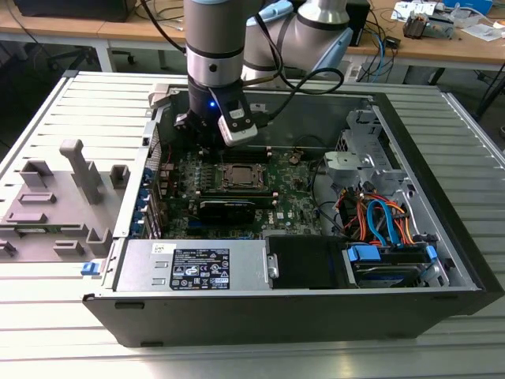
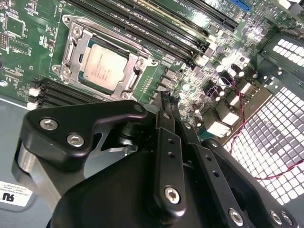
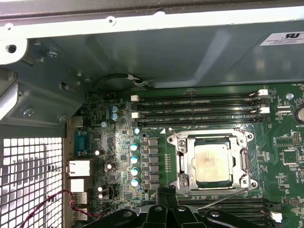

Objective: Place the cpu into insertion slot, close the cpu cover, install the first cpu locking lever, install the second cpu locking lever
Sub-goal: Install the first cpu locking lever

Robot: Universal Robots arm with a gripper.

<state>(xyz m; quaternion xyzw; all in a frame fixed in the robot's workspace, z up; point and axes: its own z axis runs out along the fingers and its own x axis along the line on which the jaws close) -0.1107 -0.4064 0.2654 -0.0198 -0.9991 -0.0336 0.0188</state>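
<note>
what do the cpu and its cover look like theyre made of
The cpu top looks like matte, brushed silvery metal with a dull sheen. The cpu cover around it seems thin stamped steel, brighter and shinier, catching light along its edges. Neither can be confirmed from looks alone.

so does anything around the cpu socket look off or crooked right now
Nothing stands out. The cpu sits square and flat in the insertion slot, with the cpu cover down evenly around it. The gripper hangs beside the socket, touching nothing.
</note>
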